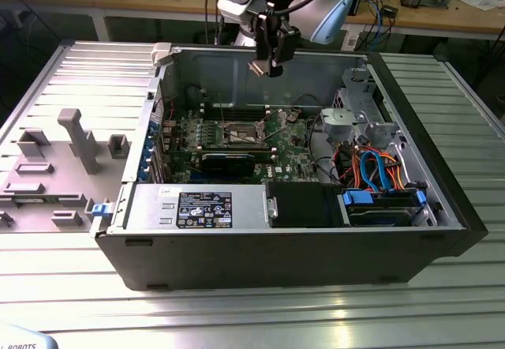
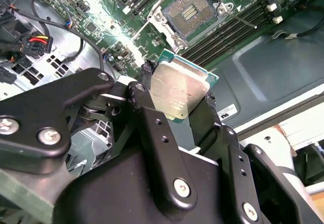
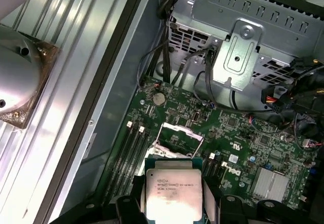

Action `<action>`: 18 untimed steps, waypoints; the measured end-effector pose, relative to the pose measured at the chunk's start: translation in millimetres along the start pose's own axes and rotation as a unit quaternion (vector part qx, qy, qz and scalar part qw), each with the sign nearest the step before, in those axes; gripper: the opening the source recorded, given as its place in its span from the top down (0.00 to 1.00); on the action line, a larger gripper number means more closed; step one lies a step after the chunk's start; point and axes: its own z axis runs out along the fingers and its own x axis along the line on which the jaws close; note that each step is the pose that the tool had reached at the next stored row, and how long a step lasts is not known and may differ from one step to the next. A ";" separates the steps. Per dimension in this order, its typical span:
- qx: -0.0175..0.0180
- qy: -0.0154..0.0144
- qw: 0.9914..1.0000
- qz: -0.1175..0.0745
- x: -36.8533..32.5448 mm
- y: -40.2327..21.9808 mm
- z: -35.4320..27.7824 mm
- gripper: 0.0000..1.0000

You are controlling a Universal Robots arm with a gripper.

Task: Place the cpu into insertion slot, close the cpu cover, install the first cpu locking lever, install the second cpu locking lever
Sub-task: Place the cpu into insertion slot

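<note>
The cpu [image 2: 178, 93], a flat square with a dull silver top and green edge, sits clamped by its edges in the black pincer [image 1: 271, 58]. The arm hangs above the open computer case [image 1: 276, 254] on the ribbed bench [image 1: 237, 317]. Below, the insertion slot [image 2: 191, 12] lies exposed beside the memory slots [image 2: 228, 36].

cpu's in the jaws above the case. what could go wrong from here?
1. The cpu is pinched only at two edges by the gripper, high above the open insertion slot; a slip could drop it onto the board.
2. Memory slots flank the slot closely, so a skewed descent might seat it crooked.
</note>
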 end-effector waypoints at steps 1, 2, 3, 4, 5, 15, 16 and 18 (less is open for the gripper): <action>0.000 0.000 1.000 0.003 0.0 0.0 0.0 0.46; 0.000 0.000 1.000 0.005 0.0 0.0 0.0 0.46; 0.000 -0.001 1.000 0.006 0.0 0.0 0.0 0.46; 0.000 -0.001 1.000 0.006 0.0 0.0 0.0 0.46; 0.000 -0.001 1.000 0.006 0.0 0.0 0.0 0.46; 0.000 -0.001 1.000 0.006 0.2 -0.4 0.0 0.46; 0.000 -0.001 1.000 0.007 0.2 -0.4 0.0 0.46; 0.000 -0.001 1.000 0.011 0.1 -0.5 0.0 0.46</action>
